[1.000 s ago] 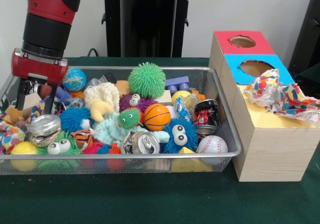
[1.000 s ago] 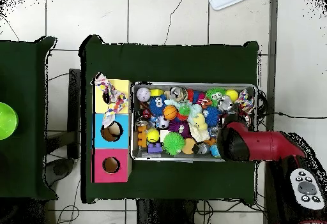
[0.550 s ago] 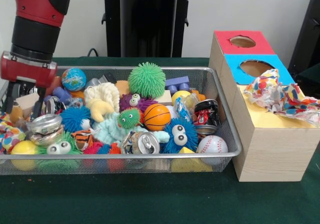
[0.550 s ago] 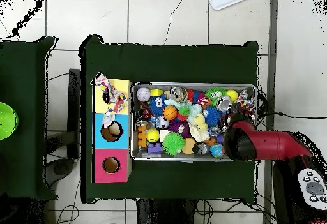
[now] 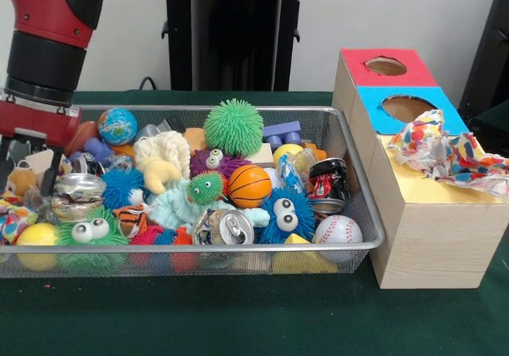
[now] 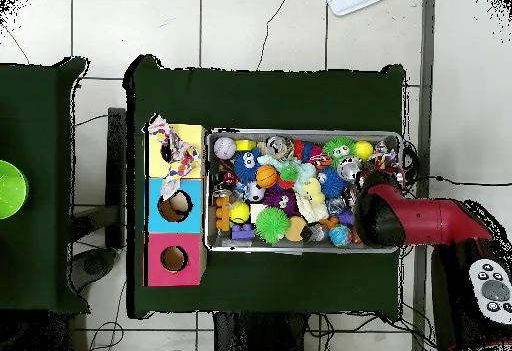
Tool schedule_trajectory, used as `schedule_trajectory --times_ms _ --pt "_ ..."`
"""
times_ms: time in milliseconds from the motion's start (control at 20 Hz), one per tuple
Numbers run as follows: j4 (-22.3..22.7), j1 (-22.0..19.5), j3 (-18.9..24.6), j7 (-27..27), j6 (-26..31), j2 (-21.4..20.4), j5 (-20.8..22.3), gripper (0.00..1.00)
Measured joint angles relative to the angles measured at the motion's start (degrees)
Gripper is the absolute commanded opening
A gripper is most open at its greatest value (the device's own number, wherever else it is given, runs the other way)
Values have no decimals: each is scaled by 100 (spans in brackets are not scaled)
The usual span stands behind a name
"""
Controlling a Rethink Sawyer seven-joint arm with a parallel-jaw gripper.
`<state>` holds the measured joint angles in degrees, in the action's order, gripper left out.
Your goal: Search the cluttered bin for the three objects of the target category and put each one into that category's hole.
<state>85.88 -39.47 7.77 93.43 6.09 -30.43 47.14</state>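
Surface: dark green cloth-covered table (image 5: 238, 324), white wall behind, tiled floor visible in overhead view.
Arm: red and black robot arm (image 5: 48, 46) comes down over bin's left end.
Gripper: black-fingered gripper (image 5: 28, 169) on red wrist, fingers apart, tips down among clutter at bin's far left, nothing visibly clamped.
Bin: silver wire-mesh bin (image 5: 350, 173), crammed full.
Left clutter: crushed silver can (image 5: 75, 195) just beside gripper; small globe ball (image 5: 118, 125) behind it; yellow ball (image 5: 36, 237) at front left corner; blue fuzzy ball (image 5: 119, 187).
Middle clutter: cream rope toy (image 5: 163, 153); big green spiky ball (image 5: 233, 127); small green fuzzy toy with eyes (image 5: 207, 187); orange basketball-style ball (image 5: 250, 185); dented silver can with pull tab (image 5: 227, 227) at front wall.
Right clutter: blue fuzzy toy with big eyes (image 5: 285, 213); white baseball (image 5: 337, 230) in front right corner; crushed red and black can (image 5: 326, 183).
Target category: cannot tell which; all listed items lie in bin.
Box: wooden sorting box (image 5: 429, 229) right of bin, touching it; red panel hole (image 5: 386, 65), blue panel hole (image 5: 407, 106), crumpled colourful paper (image 5: 445, 153) lying on yellow panel.
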Motion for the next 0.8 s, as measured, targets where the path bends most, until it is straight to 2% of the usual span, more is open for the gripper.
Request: schedule_trajectory --times_ms 800 --pt "-146 164 2 0 -42 29 345 100"
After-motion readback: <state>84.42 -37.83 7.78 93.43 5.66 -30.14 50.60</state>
